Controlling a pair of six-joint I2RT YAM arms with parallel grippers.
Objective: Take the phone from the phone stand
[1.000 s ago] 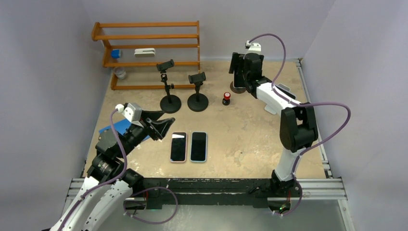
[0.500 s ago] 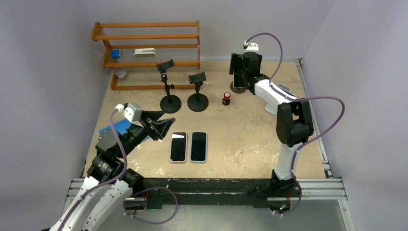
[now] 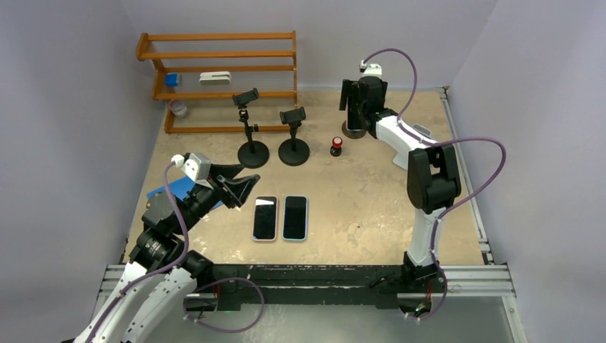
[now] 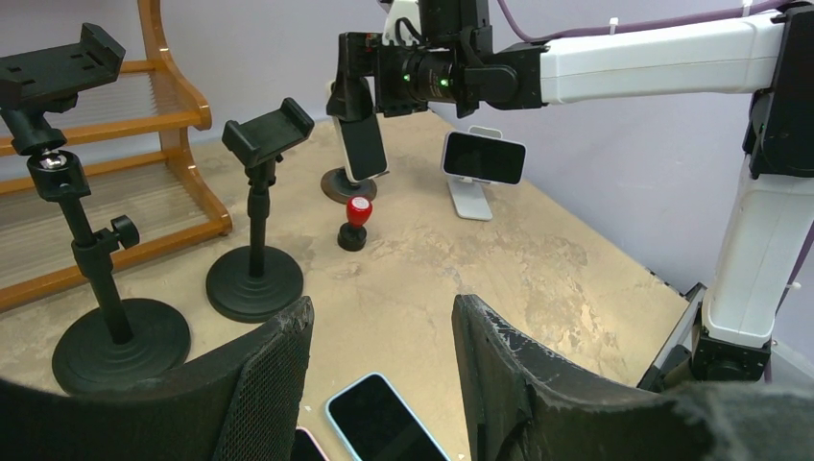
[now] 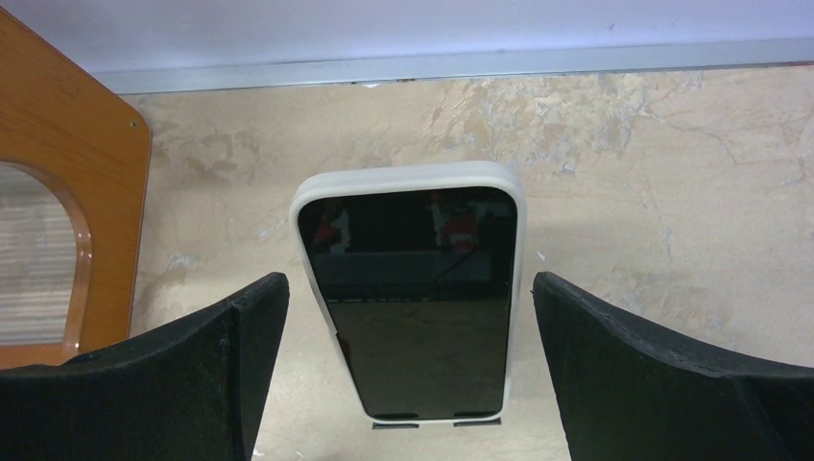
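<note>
phone (image 5: 413,298): white case, upright | fingers (image 5: 192,375): spread wide, flanking phone, not touching

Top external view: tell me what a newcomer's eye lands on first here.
The right gripper at the far edge, open on either side of a white-cased phone propped on its phone stand, not touching it. Next, a pink-cased phone and a light-blue-cased phone lie flat side by side in the middle, the open left gripper beside them. Behind stand a taller clamp stand and a shorter clamp stand, both empty.
</note>
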